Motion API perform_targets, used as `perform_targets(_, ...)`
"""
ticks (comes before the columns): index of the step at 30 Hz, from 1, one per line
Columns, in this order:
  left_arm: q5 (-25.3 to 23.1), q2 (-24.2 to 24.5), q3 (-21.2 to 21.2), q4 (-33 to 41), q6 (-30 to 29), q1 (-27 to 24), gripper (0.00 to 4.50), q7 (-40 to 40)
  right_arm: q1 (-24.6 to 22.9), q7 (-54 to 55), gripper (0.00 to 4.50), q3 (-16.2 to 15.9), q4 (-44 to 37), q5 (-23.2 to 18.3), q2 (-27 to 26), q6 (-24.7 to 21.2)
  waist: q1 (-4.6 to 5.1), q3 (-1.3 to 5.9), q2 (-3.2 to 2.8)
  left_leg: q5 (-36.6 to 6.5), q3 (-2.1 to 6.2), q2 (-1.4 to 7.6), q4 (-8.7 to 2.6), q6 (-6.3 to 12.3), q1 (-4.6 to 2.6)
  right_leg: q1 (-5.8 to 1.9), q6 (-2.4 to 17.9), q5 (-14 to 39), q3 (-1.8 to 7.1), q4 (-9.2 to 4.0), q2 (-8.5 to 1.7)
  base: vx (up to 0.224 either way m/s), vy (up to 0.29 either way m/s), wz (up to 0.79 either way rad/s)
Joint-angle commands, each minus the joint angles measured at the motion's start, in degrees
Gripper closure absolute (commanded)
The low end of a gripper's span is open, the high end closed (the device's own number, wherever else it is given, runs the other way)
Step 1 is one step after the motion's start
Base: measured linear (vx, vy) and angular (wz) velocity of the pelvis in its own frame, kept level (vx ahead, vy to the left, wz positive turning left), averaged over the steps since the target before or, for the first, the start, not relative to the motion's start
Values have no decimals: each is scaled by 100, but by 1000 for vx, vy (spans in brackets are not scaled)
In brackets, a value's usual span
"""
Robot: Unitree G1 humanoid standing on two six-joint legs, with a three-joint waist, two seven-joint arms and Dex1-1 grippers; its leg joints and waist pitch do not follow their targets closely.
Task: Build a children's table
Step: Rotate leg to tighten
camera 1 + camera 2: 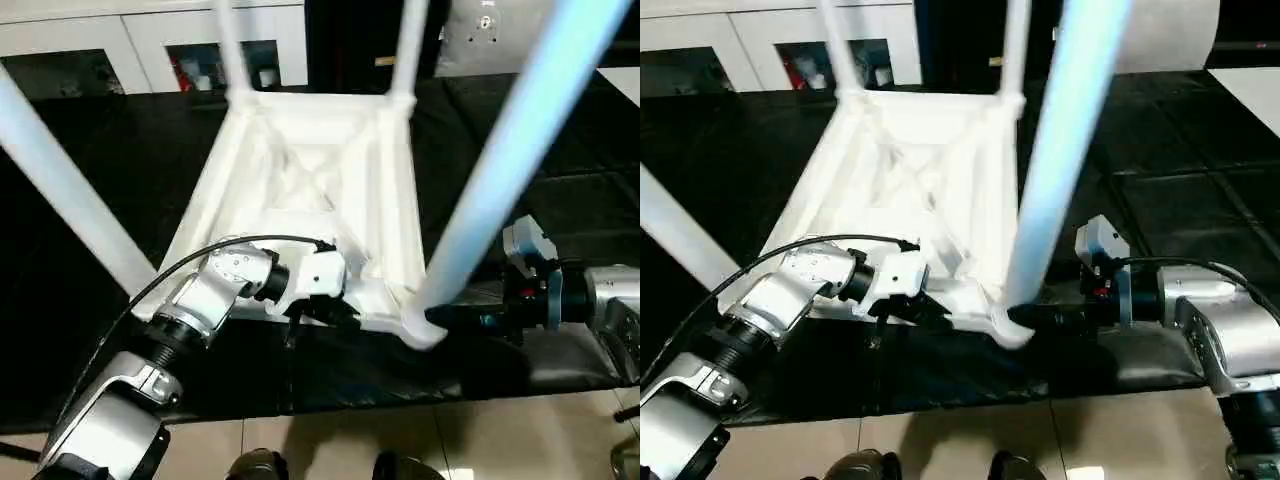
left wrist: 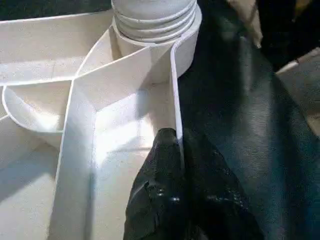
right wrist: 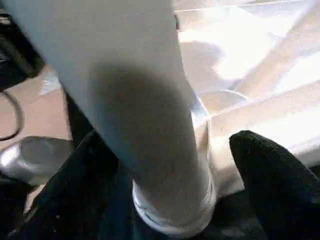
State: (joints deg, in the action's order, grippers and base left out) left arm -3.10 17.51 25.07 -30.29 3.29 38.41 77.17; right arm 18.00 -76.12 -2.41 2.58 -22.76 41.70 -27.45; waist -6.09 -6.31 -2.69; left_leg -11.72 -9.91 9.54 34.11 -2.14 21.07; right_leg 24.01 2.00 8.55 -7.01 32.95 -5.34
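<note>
The children's table (image 1: 300,180) lies upside down on the black worktable, ribbed underside up, with four white legs standing in its corner sockets. My left gripper (image 1: 325,312) is shut on the thin near rim (image 2: 175,90) of the top, one black finger (image 2: 160,170) on each side of the wall, close to a corner socket. The near-right leg (image 1: 520,140) rises steeply toward the camera. My right gripper (image 1: 440,318) straddles that leg's base at the socket, open. One finger (image 3: 270,170) stands clear of the leg, and the other finger (image 3: 85,180) lies close against it.
The black-covered worktable (image 1: 120,150) extends on all sides of the white top, and its front edge runs just below both grippers. Beyond that edge is tiled floor, with my feet (image 1: 255,465) showing. White cabinets (image 1: 150,40) line the back. The near-left leg (image 1: 60,180) slants across the left.
</note>
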Motion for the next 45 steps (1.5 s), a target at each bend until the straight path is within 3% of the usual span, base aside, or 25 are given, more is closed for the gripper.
perform_targets(1, -58, -35, 277, 4, 201, 103, 450, 329, 47, -337, 108, -146, -29, -97, 121, -75, 8, 472, 182, -410, 110, 382, -337, 912, -15, -410, 1121, 1668, 356, -360, -430, 0, 0, 0)
perform_targets(12, -12, -50, 229, -107, 270, 114, 450, 330, 39, -551, 203, -313, -19, -174, 72, -131, -33, 513, 175, -232, 109, 382, -312, 925, -8, -405, 1091, 1563, 355, -337, -429, 0, 0, 0)
perform_targets(18, 17, -108, 143, -95, -43, 42, 450, 156, -121, -374, 226, -142, -297, -504, -99, -518, -37, 512, 177, -225, 102, 366, -310, 913, -2, -416, 1061, 1625, 349, -352, -423, 0, 0, 0)
perform_targets(20, 113, -215, 20, 12, -371, 6, 450, -47, -184, 153, 227, -22, -432, -516, -312, -708, -31, 496, 178, -230, 106, 377, -322, 860, -3, -405, 1024, 1709, 354, -353, -421, 0, 0, 0)
perform_targets(23, 151, -395, -122, 164, -807, -21, 450, -476, -181, 1106, 228, 97, -503, -270, -684, -889, 14, 449, 179, -526, 105, 332, -349, 655, -17, -399, 838, 2358, 320, -457, -422, 0, 0, 0)
perform_targets(25, 112, -488, -166, 188, -967, -16, 450, -737, -157, 1536, 230, 157, -512, -139, -862, -988, 93, 420, 183, -768, 114, 305, -369, 468, -38, -384, 638, 2831, 298, -531, -417, 0, 0, 0)
perform_targets(26, 67, -583, -211, 180, -1103, -1, 450, -994, -132, 1907, 230, 209, -515, -18, -1014, -1096, 93, 420, 183, -768, 114, 305, -369, 468, -38, -384, 638, 2831, 298, -531, -417, 0, 0, 0)
perform_targets(28, -11, -912, -375, 128, -1446, 50, 450, -1727, -93, 2908, 233, 388, -576, 250, -1469, -1455, 223, 408, 197, -819, 137, 258, -368, 300, -18, -393, 387, 3172, 258, -584, -406, 0, 0, 0)
perform_targets(32, -137, -1254, -465, 202, -1732, 42, 450, -2372, -82, 4143, 239, 629, -683, 665, -2084, -1752, 353, 392, 186, -821, 139, 234, -372, 343, 3, -367, 331, 3104, 259, -612, -381, 0, 0, 0)
perform_targets(33, -217, -1410, -444, 266, -1837, 17, 450, -2616, -71, 4748, 239, 666, -714, 888, -2378, -1754, 407, 380, 186, -824, 136, 220, -370, 352, 17, -363, 300, 3096, 257, -622, -378, 0, 0, 0)
perform_targets(37, -136, -1727, -579, 290, -2050, -3, 450, -3007, 0, 5271, 239, 809, -639, 830, -2825, -1436, 416, 370, 161, -861, 120, 215, -374, 447, -17, -329, 297, 3075, 266, -650, -374, 0, 0, 0)
perform_targets(38, -169, -1756, -562, 299, -2042, -17, 450, -3030, -4, 5231, 189, 739, -635, 819, -2888, -1348, 410, 387, 167, -806, 127, 215, -379, 483, 3, -355, 307, 2949, 259, -628, -369, 0, 0, 0)
perform_targets(45, -176, -1423, -391, 394, -1700, -101, 450, -2606, -102, 4881, 124, 784, -876, 670, -2776, -1399, 390, 385, 148, -696, 138, 266, -410, 672, 16, -389, 578, 2272, 311, -538, -386, 0, 0, 0)
